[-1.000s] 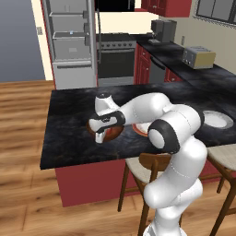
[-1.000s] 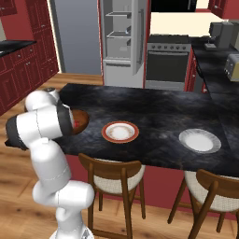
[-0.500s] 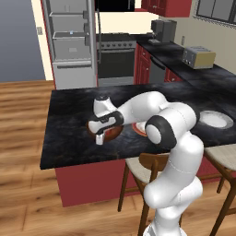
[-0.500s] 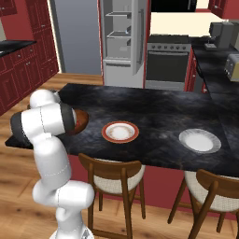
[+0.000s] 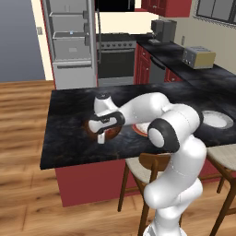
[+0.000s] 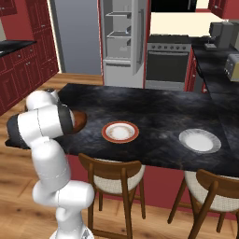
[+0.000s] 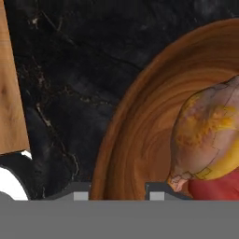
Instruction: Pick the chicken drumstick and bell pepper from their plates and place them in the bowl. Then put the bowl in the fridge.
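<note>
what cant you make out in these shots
- Bowl: in the left base view the gripper and arm cover most of it; in the right base view the arm hides all but a sliver.
- Pepper: the hand view's edge cuts it off.
- Drumstick: its right end runs off the hand view.
- Jaws: whether they grip the rim cannot be told.

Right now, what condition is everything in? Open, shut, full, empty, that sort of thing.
Fridge: door open, shelves bare.
Bowl: on the counter, holding the drumstick and the pepper.
Red-rimmed plate: empty.
Grey plate: empty.
Oven: shut.
Gripper: straddling the bowl's rim; cannot tell whether it has closed on it.
</note>
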